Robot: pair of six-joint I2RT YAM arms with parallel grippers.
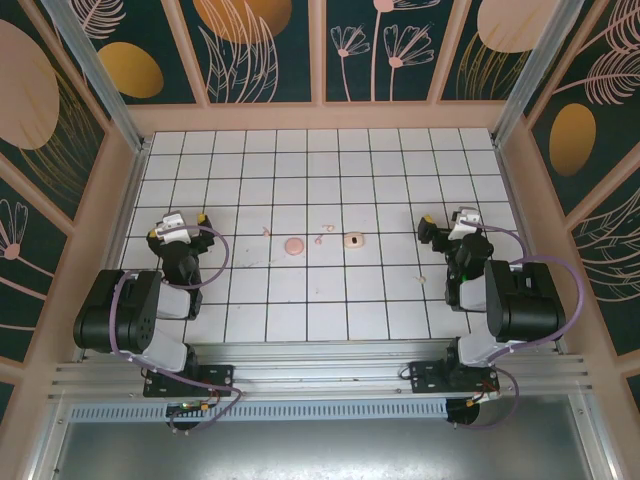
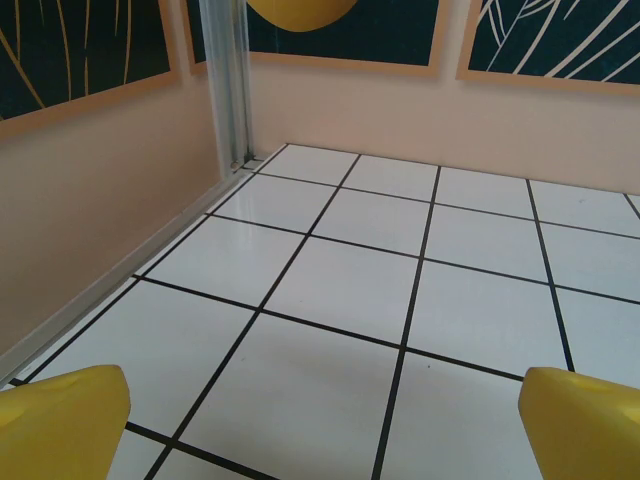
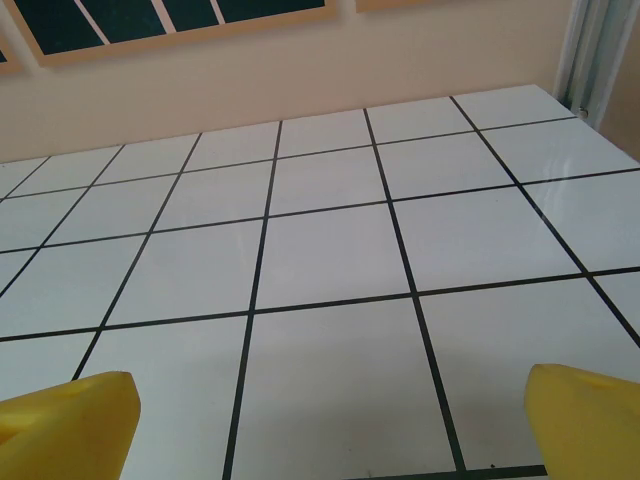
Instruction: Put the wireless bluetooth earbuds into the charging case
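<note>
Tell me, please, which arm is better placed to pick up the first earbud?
Probably the left. The left gripper, open, is nearer to an earbud and the charging case than the right gripper, also open.

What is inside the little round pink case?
Its inside cannot be seen: from above the charging case is just a flat pink disc on the tiled table. One earbud lies on the tiles to its left, another earbud to its right, both outside it.

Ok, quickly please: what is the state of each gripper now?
Left gripper: open, yellow jaws wide apart, holding nothing.
Right gripper: open, yellow jaws wide apart, holding nothing.
</note>
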